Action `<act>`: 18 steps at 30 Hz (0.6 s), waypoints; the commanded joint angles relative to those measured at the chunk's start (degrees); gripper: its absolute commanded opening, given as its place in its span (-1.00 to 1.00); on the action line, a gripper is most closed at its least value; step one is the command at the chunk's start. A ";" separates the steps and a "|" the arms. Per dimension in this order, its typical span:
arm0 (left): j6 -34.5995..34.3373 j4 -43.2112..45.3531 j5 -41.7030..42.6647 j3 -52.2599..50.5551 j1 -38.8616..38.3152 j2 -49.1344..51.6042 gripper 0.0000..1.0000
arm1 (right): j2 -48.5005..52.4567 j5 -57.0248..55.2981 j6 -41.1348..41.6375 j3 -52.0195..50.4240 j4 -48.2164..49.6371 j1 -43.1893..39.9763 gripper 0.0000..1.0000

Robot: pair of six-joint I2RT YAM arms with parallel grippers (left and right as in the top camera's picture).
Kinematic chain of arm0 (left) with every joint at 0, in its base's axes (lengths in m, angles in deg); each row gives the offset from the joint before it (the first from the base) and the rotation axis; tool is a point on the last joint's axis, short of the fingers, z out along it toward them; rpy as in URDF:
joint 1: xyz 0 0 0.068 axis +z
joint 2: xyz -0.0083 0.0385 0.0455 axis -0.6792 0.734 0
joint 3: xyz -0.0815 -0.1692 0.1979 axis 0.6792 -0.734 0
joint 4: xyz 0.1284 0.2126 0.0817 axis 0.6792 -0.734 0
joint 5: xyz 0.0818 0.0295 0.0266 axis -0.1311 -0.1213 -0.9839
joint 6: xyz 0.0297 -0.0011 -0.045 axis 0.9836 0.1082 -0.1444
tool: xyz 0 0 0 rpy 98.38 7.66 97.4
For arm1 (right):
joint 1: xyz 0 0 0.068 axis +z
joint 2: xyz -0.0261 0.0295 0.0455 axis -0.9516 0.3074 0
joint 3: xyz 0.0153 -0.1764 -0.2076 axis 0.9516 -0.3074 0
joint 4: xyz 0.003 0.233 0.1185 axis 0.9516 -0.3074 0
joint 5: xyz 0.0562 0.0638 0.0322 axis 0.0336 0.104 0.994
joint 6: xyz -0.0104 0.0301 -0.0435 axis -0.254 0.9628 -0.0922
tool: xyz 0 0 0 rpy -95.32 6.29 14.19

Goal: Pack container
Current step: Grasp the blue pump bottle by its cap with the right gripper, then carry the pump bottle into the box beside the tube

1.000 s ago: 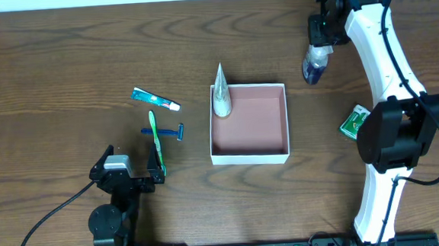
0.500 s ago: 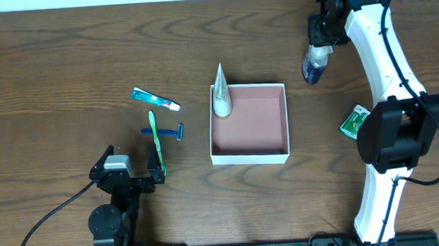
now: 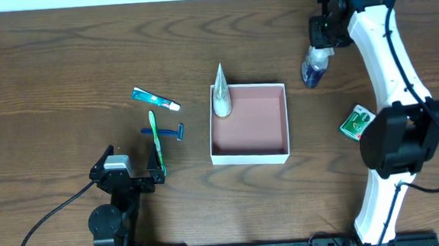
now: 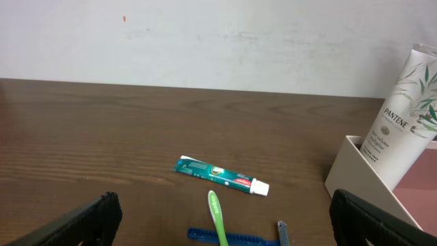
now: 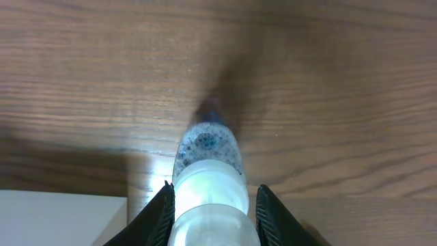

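Observation:
The container (image 3: 250, 155) is a square white-walled box with a pink-brown inside, at the table's middle. A white Pantene tube (image 3: 221, 92) leans on its far left corner, also seen in the left wrist view (image 4: 404, 116). My right gripper (image 3: 323, 34) is shut on a clear bottle with a blue end (image 3: 314, 67), held beyond the container's far right corner; in the right wrist view the bottle (image 5: 208, 157) sits between the jaws of my right gripper (image 5: 215, 219). My left gripper (image 3: 129, 173) is open and empty, near the table's front left. A toothpaste tube (image 3: 155, 99), green toothbrush (image 3: 156, 142) and blue razor (image 3: 163, 132) lie ahead of it.
A green packet (image 3: 356, 122) lies right of the container, by the right arm. The container's wall (image 4: 355, 171) shows at the right of the left wrist view, and its white corner (image 5: 61, 219) at the bottom left of the right wrist view.
The right arm has shifted slightly and the bottle's blue end has swung a little to the left. The left arm and the other objects have not moved.

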 commanded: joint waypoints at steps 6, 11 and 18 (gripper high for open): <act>0.76 -1.90 0.83 -1.01 0.20 -0.28 0.96 | -8.17 0.37 -0.66 0.63 -0.13 -0.24 -0.98; 0.76 -1.90 0.83 -1.01 0.20 -0.28 0.96 | -9.29 2.40 -0.24 0.63 -1.33 0.15 -0.97; 0.76 -1.90 0.83 -1.01 0.20 -0.28 0.96 | -16.98 2.23 2.69 0.63 -1.88 3.23 -0.98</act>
